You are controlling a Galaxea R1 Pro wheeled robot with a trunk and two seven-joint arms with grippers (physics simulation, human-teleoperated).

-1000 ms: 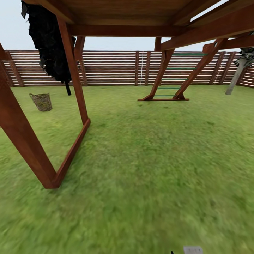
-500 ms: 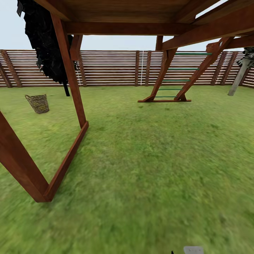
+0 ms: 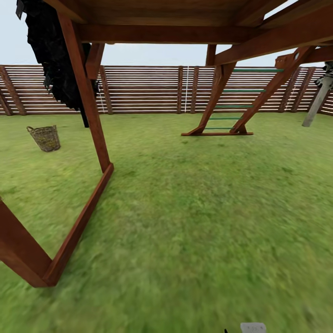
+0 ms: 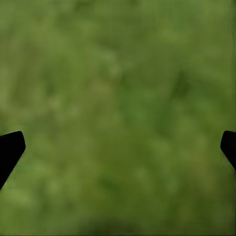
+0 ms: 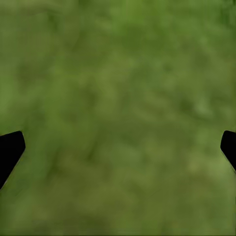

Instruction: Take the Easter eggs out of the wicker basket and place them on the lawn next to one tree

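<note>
Head view: the lawn [image 3: 199, 222] stretches forward beneath a reddish-brown wooden play structure [image 3: 88, 106], whose roof beams cross the top of the view and whose slanted legs and ground rail stand at the left. The wicker basket [image 3: 45, 138] stands upright on the grass far to the left, beyond that leg and short of the brown slat fence [image 3: 148, 88] that bounds the garden; its contents cannot be made out at this distance, so the eggs may or may not be inside. A dark, black-leaved tree [image 3: 55, 60] hangs behind the left post, near the basket. A ladder with green rungs [image 3: 226, 106] leans within the far A-frame, its foot resting on the grass. At the right edge a pale grey-beige trunk of the tree [image 3: 315, 104] rises at a slant in front of the fence, well apart from the basket. Left wrist view: the left gripper [image 4: 118, 147] hangs over blurred grass, its two dark fingertips [image 4: 10, 150] spread wide to opposite edges, with nothing between them. Right wrist view: the right gripper [image 5: 118, 147] is likewise spread wide over grass and holds nothing.
</note>
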